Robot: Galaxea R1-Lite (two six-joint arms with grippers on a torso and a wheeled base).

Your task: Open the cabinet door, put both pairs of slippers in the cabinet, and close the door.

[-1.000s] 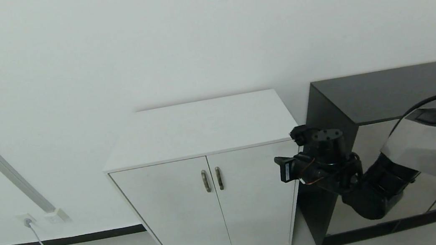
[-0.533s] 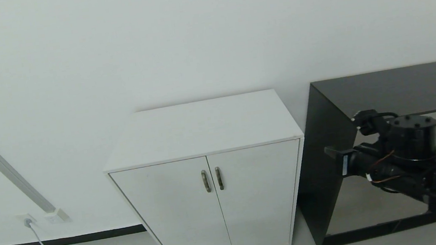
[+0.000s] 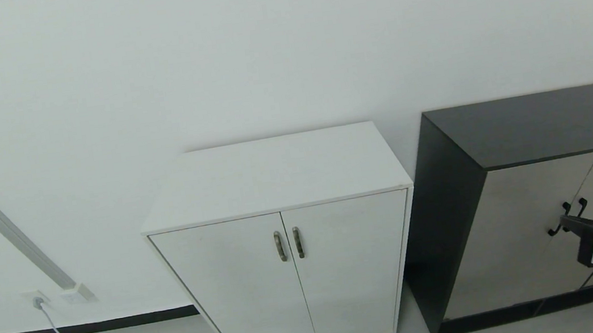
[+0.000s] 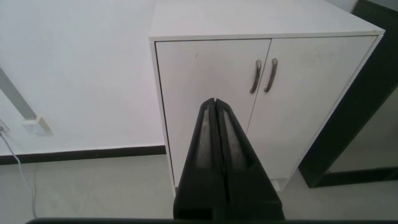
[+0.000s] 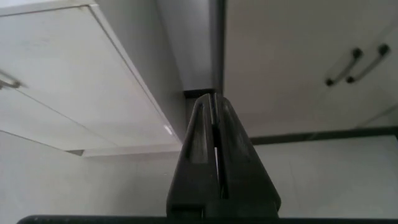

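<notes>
1. Head view: the white cabinet [image 3: 282,231] stands lower centre, both doors shut, with its handles [image 3: 279,246] side by side at the middle seam.
2. The left gripper [image 4: 215,106] faces the doors, jaws pressed together and empty. The right gripper [image 5: 216,102], jaws likewise closed, sits at that view's lower right edge before a dark sideboard [image 3: 526,125].
3. Likely step: drawing back the right arm (or the task is finished; cannot tell). Next: keep drawing the right arm back to the right, leaving the doors shut.

No writing or label here can be read.
</notes>
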